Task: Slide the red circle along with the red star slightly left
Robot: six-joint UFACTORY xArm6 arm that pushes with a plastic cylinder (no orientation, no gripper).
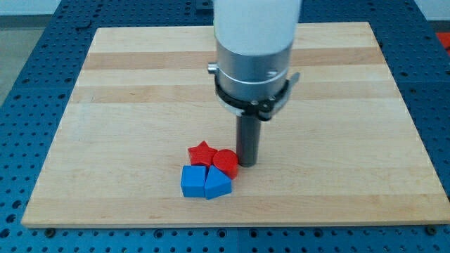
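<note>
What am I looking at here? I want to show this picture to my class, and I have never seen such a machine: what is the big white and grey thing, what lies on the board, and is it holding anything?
The white and grey cylinder is the end of a robot arm. It has no hand, only a dark rod, and my tip slides along the wooden board to push things. There is one picture, from a camera looking down at the board at a slant. Four small blocks lie clustered together: a red star, a red circle, and below them a blue square-looking block and another blue block. My tip stands right beside the red circle, on the view's right. Nothing is held; blocks are only pushed.
</note>
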